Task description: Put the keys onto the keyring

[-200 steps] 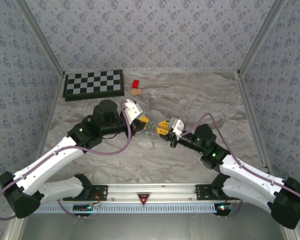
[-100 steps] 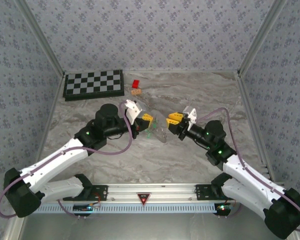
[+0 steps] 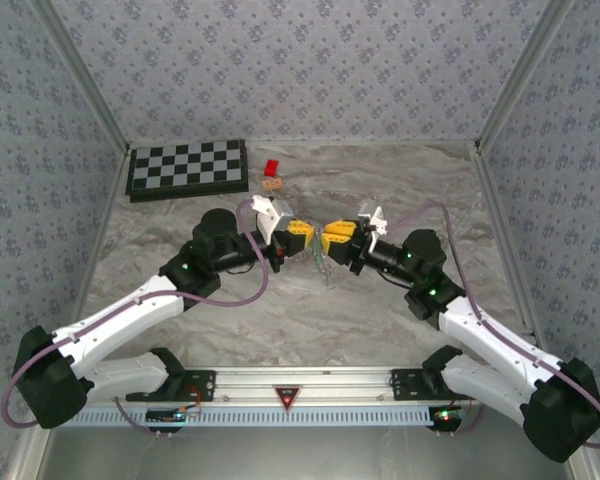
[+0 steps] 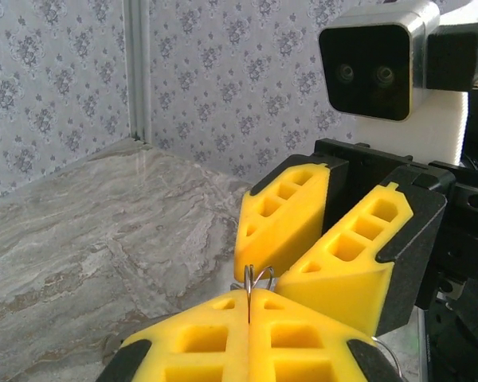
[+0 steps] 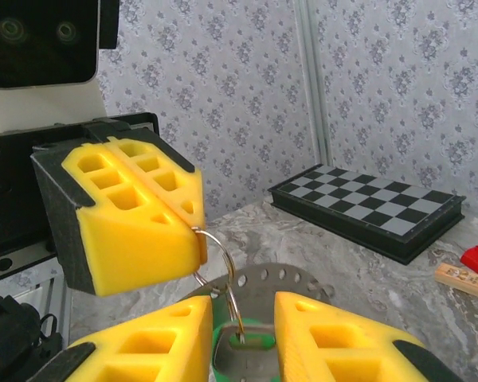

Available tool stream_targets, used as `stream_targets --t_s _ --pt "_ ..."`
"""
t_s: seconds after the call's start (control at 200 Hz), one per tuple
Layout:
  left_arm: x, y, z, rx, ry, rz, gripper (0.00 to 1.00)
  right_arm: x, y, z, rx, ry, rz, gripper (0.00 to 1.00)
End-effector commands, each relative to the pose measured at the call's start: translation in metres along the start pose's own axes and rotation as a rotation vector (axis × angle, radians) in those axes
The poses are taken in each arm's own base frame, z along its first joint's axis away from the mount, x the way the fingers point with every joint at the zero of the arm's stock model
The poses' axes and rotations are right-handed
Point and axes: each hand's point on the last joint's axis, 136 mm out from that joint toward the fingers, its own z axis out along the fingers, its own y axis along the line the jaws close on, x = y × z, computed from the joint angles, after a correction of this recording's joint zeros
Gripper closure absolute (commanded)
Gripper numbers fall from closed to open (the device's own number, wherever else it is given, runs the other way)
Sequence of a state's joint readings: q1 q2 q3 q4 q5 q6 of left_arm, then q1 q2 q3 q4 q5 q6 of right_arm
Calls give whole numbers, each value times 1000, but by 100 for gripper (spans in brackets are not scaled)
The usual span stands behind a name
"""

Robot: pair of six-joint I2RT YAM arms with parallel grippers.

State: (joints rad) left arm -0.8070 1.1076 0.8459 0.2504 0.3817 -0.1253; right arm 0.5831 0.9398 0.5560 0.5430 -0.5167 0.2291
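Table (image 3: 400, 190), chessboard (image 3: 188, 168), red block (image 3: 272, 167), maybe tan tile (image 3: 272, 184)

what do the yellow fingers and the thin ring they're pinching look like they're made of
Yellow fingers: probably rigid plastic, matte, with moulded or printed rectangular pockets. Wire ring: seemingly metal, thin and silvery, catching bright glints along its curve.

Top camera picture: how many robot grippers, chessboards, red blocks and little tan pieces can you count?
chessboard: 1
red block: 1
tan piece: 1
grippers: 2 (left gripper, right gripper)
Total: 5
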Motion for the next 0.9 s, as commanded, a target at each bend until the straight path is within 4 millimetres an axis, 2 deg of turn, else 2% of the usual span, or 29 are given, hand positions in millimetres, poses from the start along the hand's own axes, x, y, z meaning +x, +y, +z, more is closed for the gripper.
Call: stream_targets --t_s 0.0,0.21,0.495,0.71,0.895 --pt "-26 -10 -7 40 -84 29 100 -23 11 6 -55 -51 -12 73" --pt "-26 -11 -11 43 -82 31 100 -25 13 14 -91 -44 -1 75" --pt "-28 -11 -11 45 -83 33 100 -20 15 17 -119 -27 6 89" --pt "-25 -11 -10 47 -73 29 100 -19 20 17 -159 -20 14 88" --pt "-24 -11 -8 55 -66 28 100 -17 21 18 -181 -14 23 81"
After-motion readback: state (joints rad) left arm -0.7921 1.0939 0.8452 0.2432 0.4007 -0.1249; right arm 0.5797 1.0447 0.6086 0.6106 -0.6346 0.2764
